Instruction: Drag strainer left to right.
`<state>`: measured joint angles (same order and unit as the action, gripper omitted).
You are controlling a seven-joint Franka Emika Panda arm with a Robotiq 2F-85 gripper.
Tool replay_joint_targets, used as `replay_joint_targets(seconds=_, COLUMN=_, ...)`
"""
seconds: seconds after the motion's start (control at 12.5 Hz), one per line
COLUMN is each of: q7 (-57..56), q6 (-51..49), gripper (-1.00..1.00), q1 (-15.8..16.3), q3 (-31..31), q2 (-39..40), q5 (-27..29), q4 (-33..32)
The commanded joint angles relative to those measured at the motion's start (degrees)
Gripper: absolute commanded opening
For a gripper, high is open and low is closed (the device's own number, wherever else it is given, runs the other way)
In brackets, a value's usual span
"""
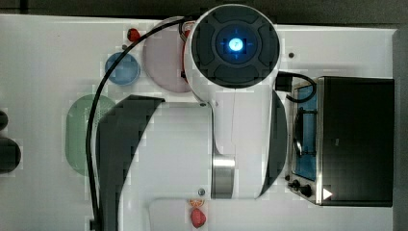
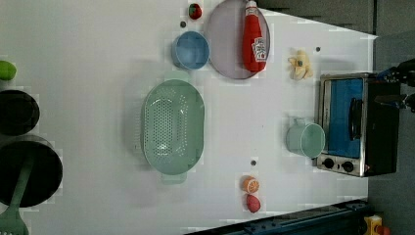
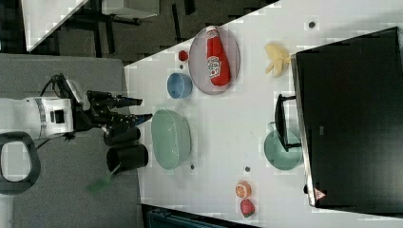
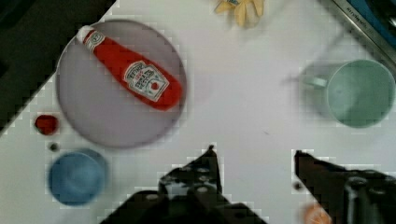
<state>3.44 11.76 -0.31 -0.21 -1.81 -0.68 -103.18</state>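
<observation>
Jaws: apart, empty — gripper [image 3: 142, 108] above the worktop [image 2: 98, 58].
Strainer [image 2: 172, 126]: I'd hook its nine-o'clock rim in the left view — drag toward three.

No legible text on anything but the ketchup bottle.

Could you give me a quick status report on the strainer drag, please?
Gripper open, empty, raised clear of the table. Strainer untouched, upright. Mug and toaster oven lie toward the left view's right.
</observation>
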Motion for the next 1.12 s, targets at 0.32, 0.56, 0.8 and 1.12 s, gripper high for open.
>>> replay_joint_targets(seconds=0.32, q7=-1.0, q6=-10.5, gripper=1.0, q1=0.49, q3=-3.53, q2=-23.75, q5=-0.7, q4=-13.15)
replay_joint_targets(seconds=0.56, q7=-0.81, q6=-9.05, gripper=1.0, q1=2.09, q3=0.71, q2=-22.42, q5=2.16, q4=-14.02)
replay_joint_targets(seconds=0.8, q7=4.22, q6=-4.88, gripper=1.0, q1=3.01, q3=8.97, q2=-18.25, q5=2.93, q4=-14.42)
replay_joint_targets(seconds=1.12, q7=20.85, q6=4.57, gripper=1.0, q1=3.21, q3=21.09, q2=-8.93, q5=2.93, q4=-14.47)
